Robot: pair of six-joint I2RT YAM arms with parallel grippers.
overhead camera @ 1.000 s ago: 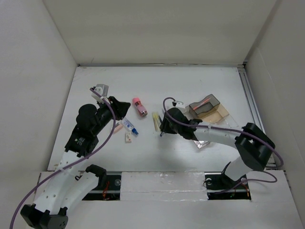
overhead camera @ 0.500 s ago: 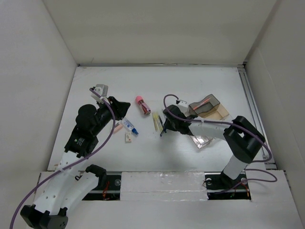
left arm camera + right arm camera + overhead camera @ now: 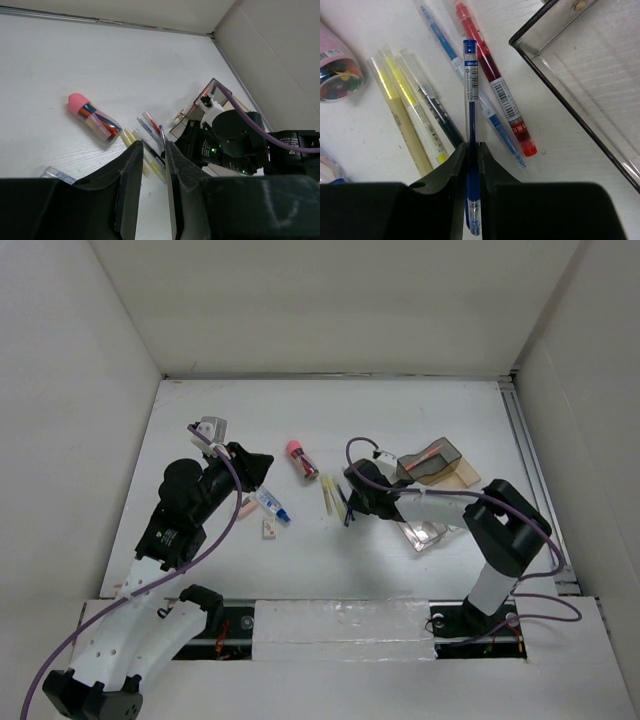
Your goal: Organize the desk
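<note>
Well, on the left, the left gripper (image 3: pixel 152 155) hovers, jaws parted by a mere slit, nothing between them. Next lie a pink-capped tube (image 3: pixel 302 460) and loose pens (image 3: pixel 437 107), side by side. Over them the right gripper (image 3: pixel 471 150) is clamped on a blue pen (image 3: pixel 470 85), its long axis running straight out ahead. The clear tray (image 3: pixel 437 465) sits just right of it, so the right arm is nearer. The desk (image 3: pixel 400 410), white and matte, spreads under everything, walled in, a rail (image 3: pixel 528 460) along its right edge.

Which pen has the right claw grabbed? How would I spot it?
Find the clear tray on the desk's right side; pens lie just left of it. The right gripper pinches the dark blue pen, unlike the light blue pen, red pen and yellow pen beside it.
</note>
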